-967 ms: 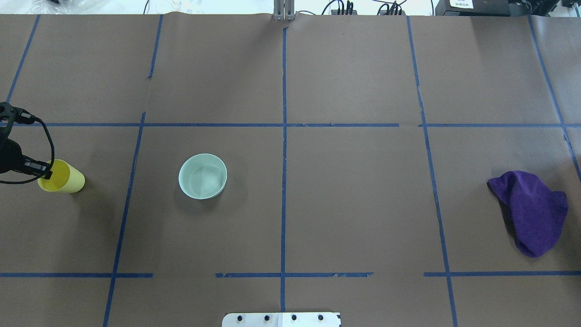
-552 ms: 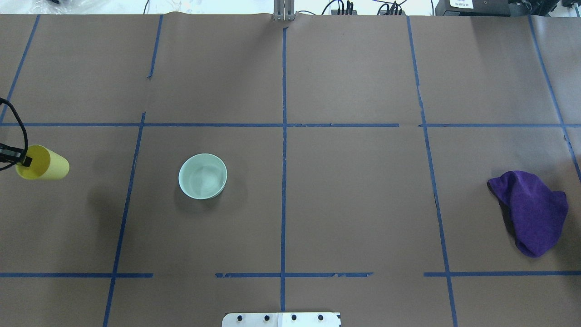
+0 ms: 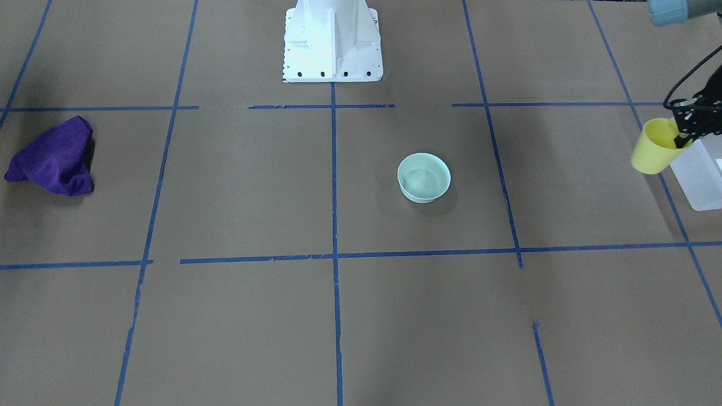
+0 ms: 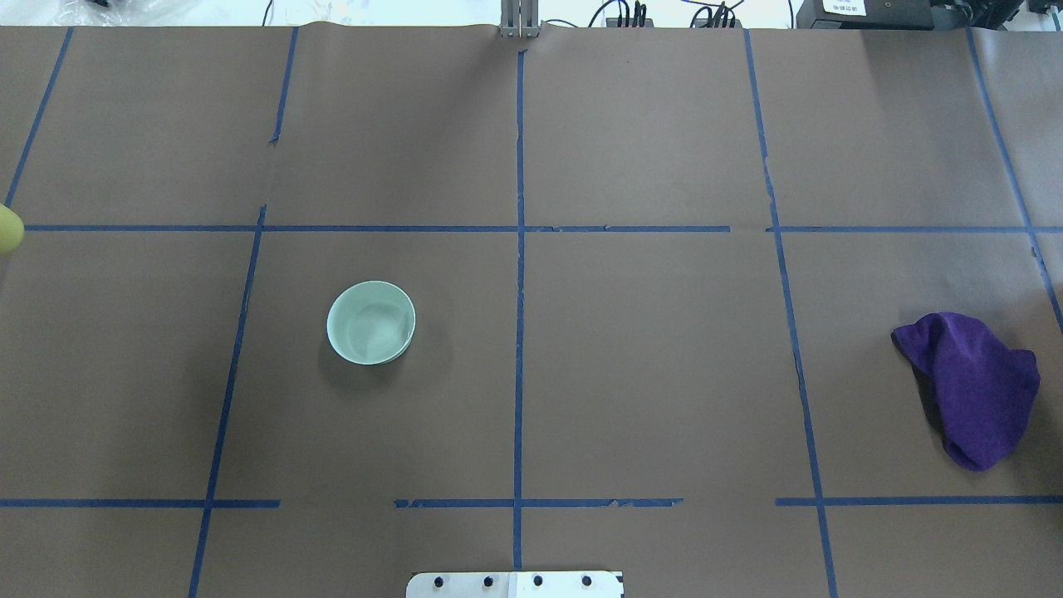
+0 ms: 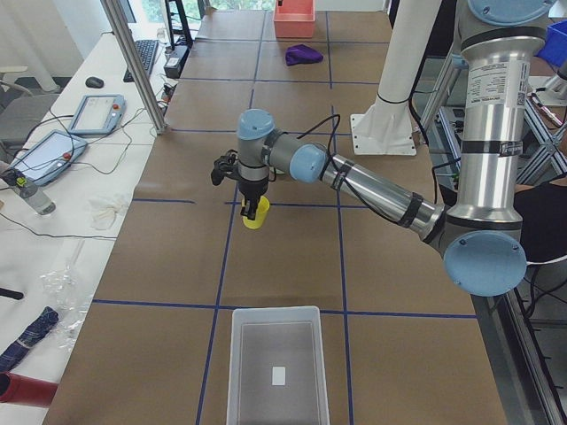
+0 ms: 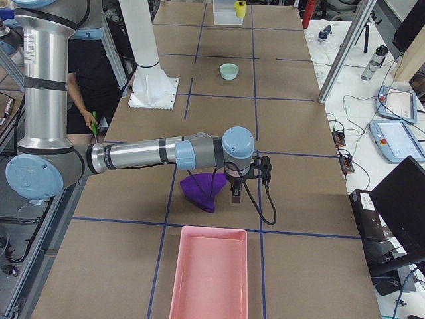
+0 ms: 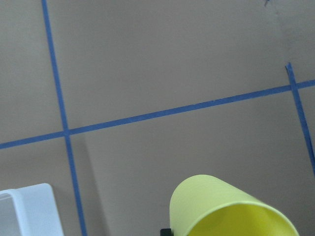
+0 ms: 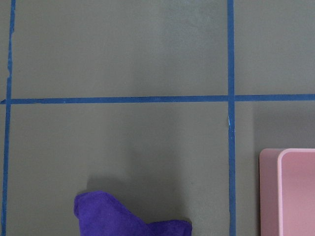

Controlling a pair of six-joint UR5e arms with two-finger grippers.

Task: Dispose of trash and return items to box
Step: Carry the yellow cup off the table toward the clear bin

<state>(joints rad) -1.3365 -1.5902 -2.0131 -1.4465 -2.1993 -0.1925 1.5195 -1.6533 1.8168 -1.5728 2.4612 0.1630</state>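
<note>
As the left gripper (image 3: 681,138) clamps a small yellow plastic cup (image 3: 650,154) by its rim, a frosted-white rectangular plastic bin (image 3: 699,177) stands near. The right gripper (image 6: 236,193) is seen only from afar; its spread cannot be told.

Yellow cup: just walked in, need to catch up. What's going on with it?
The left gripper holds the yellow cup by its rim, lifted off the table, beside the translucent bin but not over it. A mint bowl and purple cloth lie on the table; the right gripper hangs near the cloth.
</note>
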